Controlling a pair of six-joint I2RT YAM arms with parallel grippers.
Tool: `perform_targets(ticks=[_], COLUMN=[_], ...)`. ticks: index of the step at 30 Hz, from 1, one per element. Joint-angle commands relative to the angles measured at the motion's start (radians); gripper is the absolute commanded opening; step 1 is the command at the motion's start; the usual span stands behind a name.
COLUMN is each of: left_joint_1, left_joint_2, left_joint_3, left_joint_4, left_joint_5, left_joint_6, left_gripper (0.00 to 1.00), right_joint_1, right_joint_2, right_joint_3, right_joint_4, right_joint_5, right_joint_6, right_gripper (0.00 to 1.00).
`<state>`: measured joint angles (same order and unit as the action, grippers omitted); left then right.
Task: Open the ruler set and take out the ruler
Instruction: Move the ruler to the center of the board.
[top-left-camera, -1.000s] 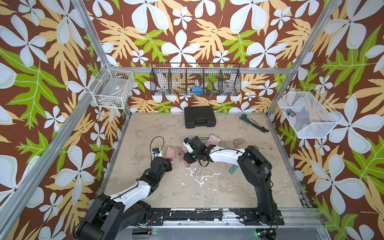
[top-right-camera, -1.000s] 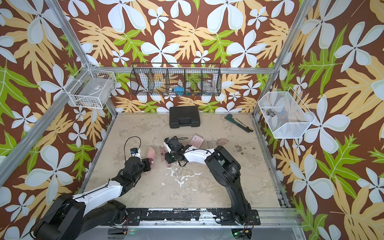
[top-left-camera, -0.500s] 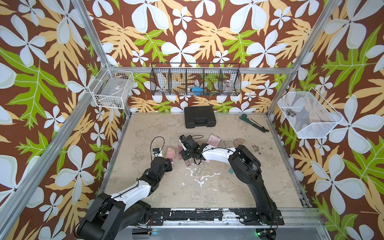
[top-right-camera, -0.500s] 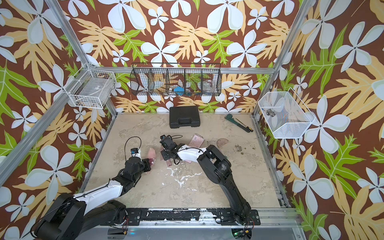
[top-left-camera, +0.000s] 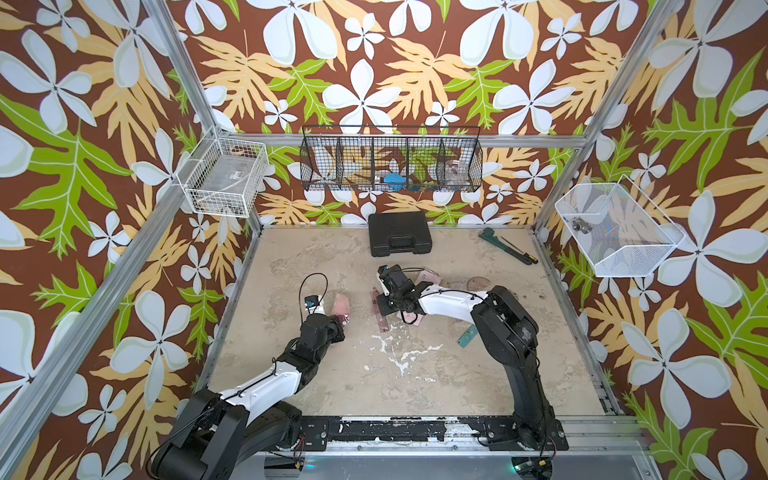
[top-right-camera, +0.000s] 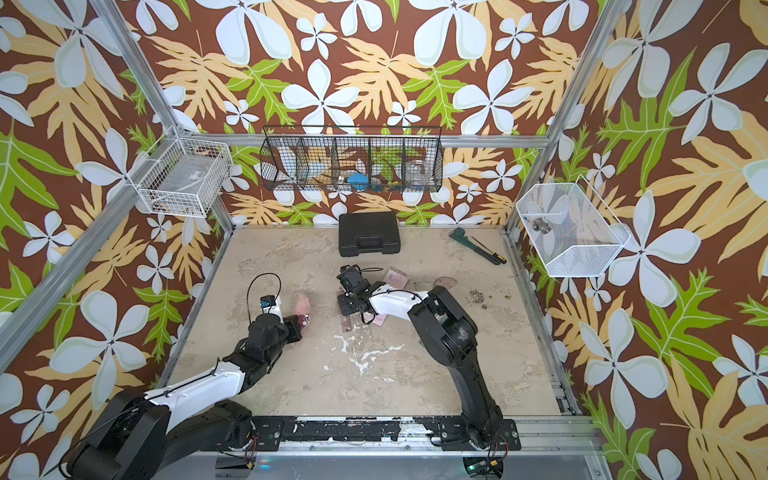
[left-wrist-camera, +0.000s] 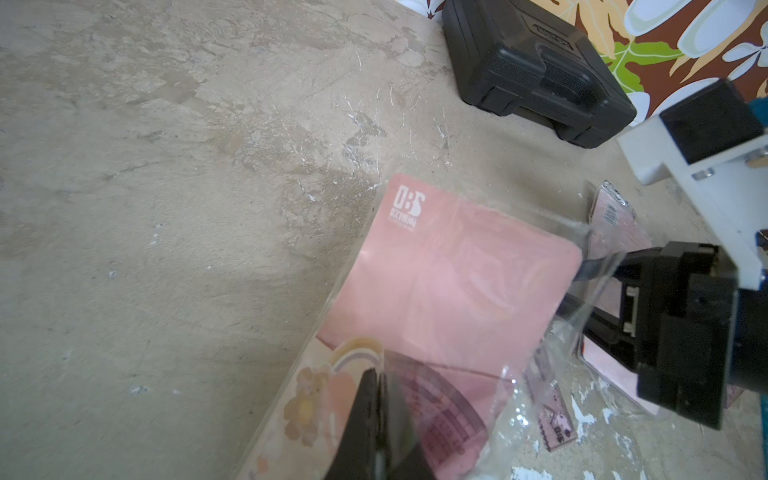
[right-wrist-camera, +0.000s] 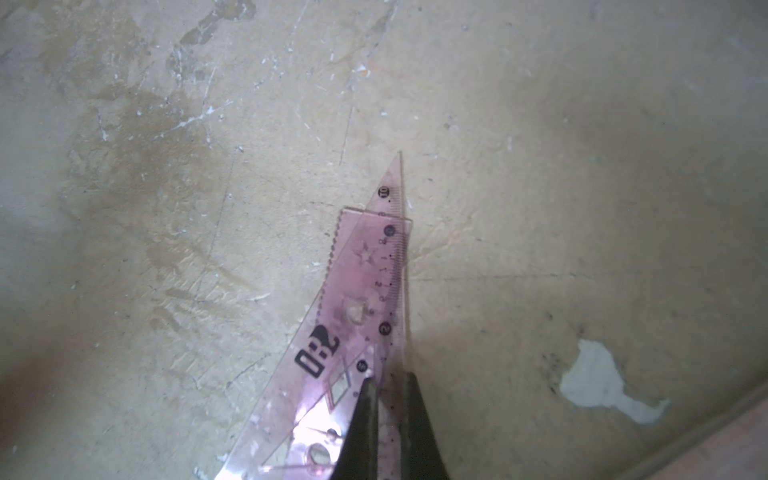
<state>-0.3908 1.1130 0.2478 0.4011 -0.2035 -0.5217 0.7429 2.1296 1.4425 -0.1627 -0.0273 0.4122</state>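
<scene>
Open a second ago, the right claw (right-wrist-camera: 388, 380) now pinches the pink ruler (right-wrist-camera: 365, 266) while the left claw (left-wrist-camera: 380, 374) grips the set's pouch (left-wrist-camera: 449, 282), so probably only the lift remains.

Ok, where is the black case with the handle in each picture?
Top view: the black case sits at the back, just below the black wire basket.
Top view: the black case is in the same place, below that basket.
Left wrist: it lies beyond the pink ruler-set packet.
Right wrist: not in it.
Shared landmark: the pink ruler-set packet, nearer than the case in both top views and the left wrist view.
</scene>
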Motion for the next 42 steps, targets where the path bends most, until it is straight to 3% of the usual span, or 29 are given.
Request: perform_targets(ticks=[1, 7, 20, 21, 24, 25, 32, 35, 38, 40, 42], left_joint_1=[0.001, 0.001, 0.001, 0.001, 0.001, 0.001, 0.001, 0.0, 0.001, 0.001, 0.001], left_joint_2=[-0.002, -0.008, -0.007, -0.008, -0.012, -0.011, -0.007, -0.003, 0.014, 0.027, 0.041], left_joint_3=[-0.004, -0.006, 0.003, 0.003, 0.001, 0.001, 0.001, 0.002, 0.011, 0.014, 0.017], left_joint_4=[0.016, 0.018, 0.015, 0.012, 0.018, 0.018, 0.005, 0.001, -0.009, -0.006, 0.0], left_joint_5=[0.006, 0.009, 0.04, 0.045, 0.057, 0.06, 0.08, 0.084, 0.094, 0.109, 0.122], left_joint_6=[0.002, 0.002, 0.025, 0.022, 0.014, 0.014, 0.02, 0.027, 0.037, 0.041, 0.046], left_gripper=[0.0, 0.0, 0.0, 0.0, 0.0, 0.0, 0.0, 0.0, 0.0, 0.0, 0.0], right_joint_1=[-0.016, -0.017, -0.063, -0.065, -0.063, -0.063, -0.064, -0.063, -0.052, -0.028, -0.001], right_joint_2=[-0.014, -0.051, 0.091, 0.092, 0.081, 0.074, -0.07, -0.188, -0.31, -0.363, -0.393], right_joint_3=[0.001, -0.018, 0.16, 0.161, 0.155, 0.153, 0.08, -0.041, -0.208, -0.283, -0.346], right_joint_4=[-0.015, 0.008, -0.111, -0.112, -0.116, -0.119, -0.094, 0.006, 0.173, 0.235, 0.304], right_joint_5=[-0.022, -0.041, 0.183, 0.192, 0.187, 0.182, 0.126, -0.021, -0.236, -0.315, -0.416], right_joint_6=[0.016, 0.017, -0.089, -0.092, -0.085, -0.083, -0.082, -0.073, -0.048, -0.021, 0.022], right_gripper=[0.0, 0.0, 0.0, 0.04, 0.36, 0.41, 0.54, 0.5, 0.32, 0.15, 0.06])
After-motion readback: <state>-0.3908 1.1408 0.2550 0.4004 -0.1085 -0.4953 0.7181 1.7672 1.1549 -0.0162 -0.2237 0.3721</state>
